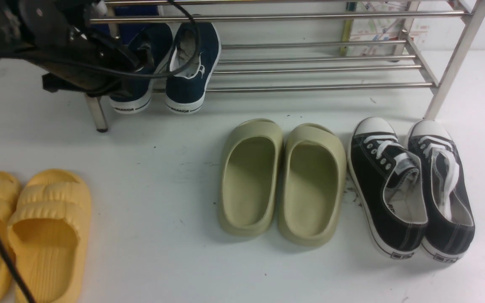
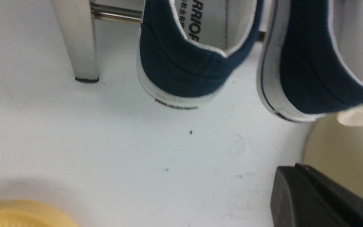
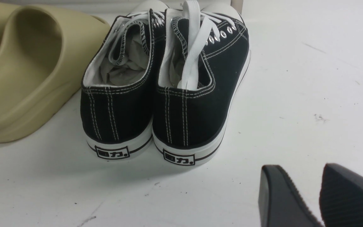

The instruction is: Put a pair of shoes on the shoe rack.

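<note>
Two navy-blue slip-on shoes rest side by side at the left end of the steel shoe rack [image 1: 310,67], on its lower bars, with their white heels hanging over the front bar. They are the left shoe [image 1: 133,94] and the right shoe [image 1: 192,63]. The left wrist view shows their heels, the left one [image 2: 181,72] and the right one [image 2: 307,78], beside a rack leg [image 2: 80,41]. My left gripper [image 1: 139,63] hovers just in front of the heels; its fingers [image 2: 298,170] are pressed together and hold nothing. My right gripper [image 3: 298,176] is open and empty above the table in front of the black sneakers; it is out of the front view.
Olive-green slides [image 1: 280,181] lie mid-table. Black lace-up sneakers [image 1: 411,189] lie to their right and show in the right wrist view [image 3: 162,107]. Yellow slides [image 1: 44,231] sit at the front left. The rack's right leg [image 1: 453,63] stands behind the sneakers.
</note>
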### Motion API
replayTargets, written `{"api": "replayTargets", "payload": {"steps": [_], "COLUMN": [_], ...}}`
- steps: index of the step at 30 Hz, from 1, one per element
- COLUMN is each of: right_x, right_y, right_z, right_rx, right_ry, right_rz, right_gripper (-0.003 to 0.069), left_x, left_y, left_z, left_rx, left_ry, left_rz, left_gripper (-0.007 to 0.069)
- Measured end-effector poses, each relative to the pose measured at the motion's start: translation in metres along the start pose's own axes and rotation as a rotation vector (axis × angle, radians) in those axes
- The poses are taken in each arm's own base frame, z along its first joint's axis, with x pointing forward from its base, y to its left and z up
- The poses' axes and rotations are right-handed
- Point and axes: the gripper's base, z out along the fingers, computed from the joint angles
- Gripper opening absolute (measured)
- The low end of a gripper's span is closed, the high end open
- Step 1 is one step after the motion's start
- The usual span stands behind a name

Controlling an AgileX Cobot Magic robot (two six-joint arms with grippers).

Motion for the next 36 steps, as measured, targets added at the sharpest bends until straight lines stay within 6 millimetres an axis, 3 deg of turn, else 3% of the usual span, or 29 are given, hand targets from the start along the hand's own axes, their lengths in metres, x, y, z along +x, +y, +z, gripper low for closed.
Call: {"api": "replayTargets", "payload": {"steps": [1, 6, 9, 10, 11, 13, 14, 15, 17, 19, 20, 23, 29, 36], "right_x": [0.000, 0.000, 0.000, 0.000, 0.000, 0.000, 0.000, 0.000, 0.000, 0.000, 0.000, 0.000, 0.000, 0.000], "right_y": [0.000, 0.000, 0.000, 0.000, 0.000, 0.000, 0.000, 0.000, 0.000, 0.000, 0.000, 0.000, 0.000, 0.000], "right_z": [0.000, 0.000, 0.000, 0.000, 0.000, 0.000, 0.000, 0.000, 0.000, 0.000, 0.000, 0.000, 0.000, 0.000], "right_rx": [0.000, 0.000, 0.000, 0.000, 0.000, 0.000, 0.000, 0.000, 0.000, 0.000, 0.000, 0.000, 0.000, 0.000], "right_ry": [0.000, 0.000, 0.000, 0.000, 0.000, 0.000, 0.000, 0.000, 0.000, 0.000, 0.000, 0.000, 0.000, 0.000], "right_rz": [0.000, 0.000, 0.000, 0.000, 0.000, 0.000, 0.000, 0.000, 0.000, 0.000, 0.000, 0.000, 0.000, 0.000], "right_gripper": [0.0239, 0.0239, 0.0239, 0.0239, 0.0239, 0.0239, 0.0239, 0.0239, 0.0239, 0.0239, 0.0239, 0.0239, 0.0239, 0.0239], "left_x": [0.000, 0.023, 0.062, 0.080, 0.082, 0.132, 0.134, 0.165, 0.195, 0.207, 0.223, 0.232, 0.244, 0.236], "left_y": [-0.001, -0.007, -0.004, 0.000, -0.001, 0.010, 0.010, 0.017, 0.024, 0.027, 0.032, 0.035, 0.037, 0.036], "left_z": [-0.007, -0.101, -0.164, -0.178, -0.183, -0.211, -0.208, -0.219, -0.217, -0.213, -0.207, -0.206, -0.223, -0.227], "left_rx": [0.003, 0.041, 0.073, 0.079, 0.084, 0.112, 0.108, 0.132, 0.150, 0.156, 0.164, 0.178, 0.222, 0.243], "left_ry": [-0.008, -0.096, -0.191, -0.201, -0.214, -0.237, -0.224, -0.235, -0.214, -0.203, -0.197, -0.229, -0.361, -0.467], "left_rz": [0.002, 0.024, 0.029, 0.028, 0.030, 0.012, 0.009, -0.008, -0.024, -0.031, -0.039, -0.045, -0.033, -0.040], "left_gripper": [-0.0014, -0.0014, -0.0014, -0.0014, -0.0014, -0.0014, -0.0014, -0.0014, -0.0014, -0.0014, -0.0014, -0.0014, -0.0014, -0.0014]}}
